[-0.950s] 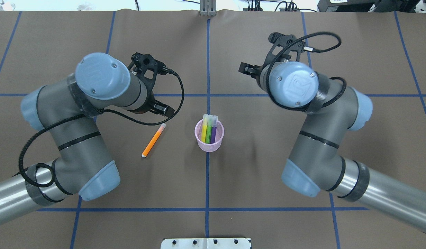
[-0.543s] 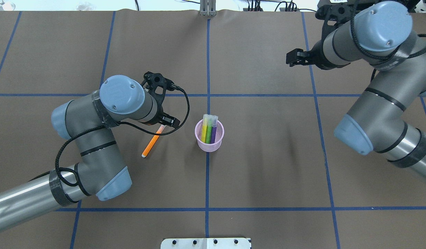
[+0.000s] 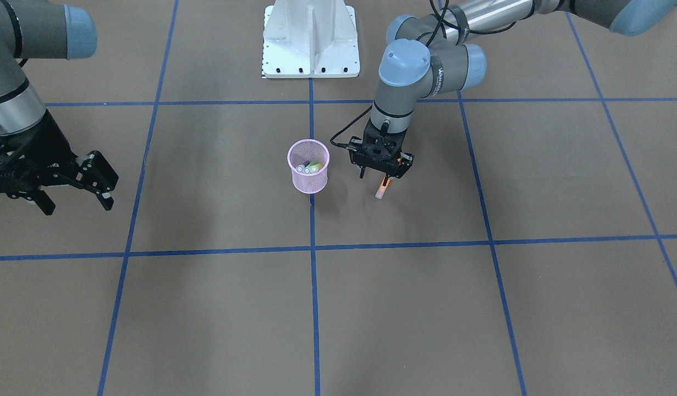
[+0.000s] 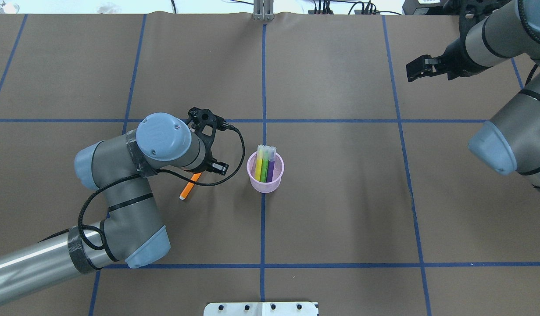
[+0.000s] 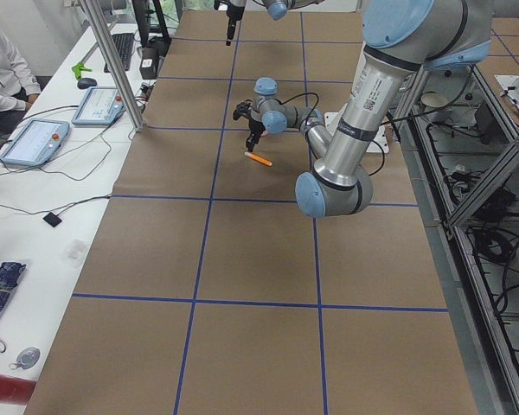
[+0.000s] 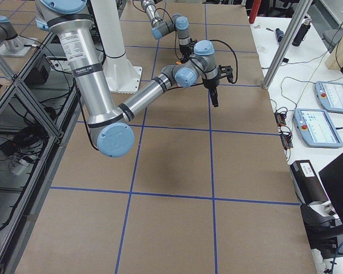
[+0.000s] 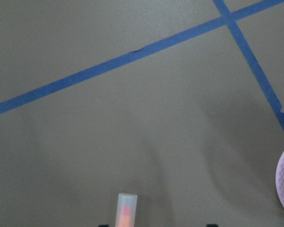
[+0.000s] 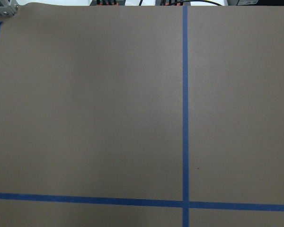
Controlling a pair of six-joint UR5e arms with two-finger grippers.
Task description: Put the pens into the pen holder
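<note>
The left gripper (image 3: 380, 176) has been lowered further over the orange marker-like pen (image 4: 187, 188), still flat on the brown tabletop (image 4: 340, 197). Its fingers are spread astride the pen and nothing is grasped. Just beside, the yellow pen (image 4: 259, 159), green pen (image 4: 264, 171) and purple pen (image 4: 271, 166) are held in the round pink wire-mesh pen holder (image 4: 265, 186). The right gripper (image 3: 74, 202), also released, has been withdrawn farther. The whitish cap (image 7: 126, 208), hidden overhead, is shown by the left wrist view.

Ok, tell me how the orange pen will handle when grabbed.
The orange pen is a round stick lying flat, so it will probably roll if nudged. It looks rigid and likely light. Its smooth barrel may pivot if the left gripper pinches it off-centre.
</note>
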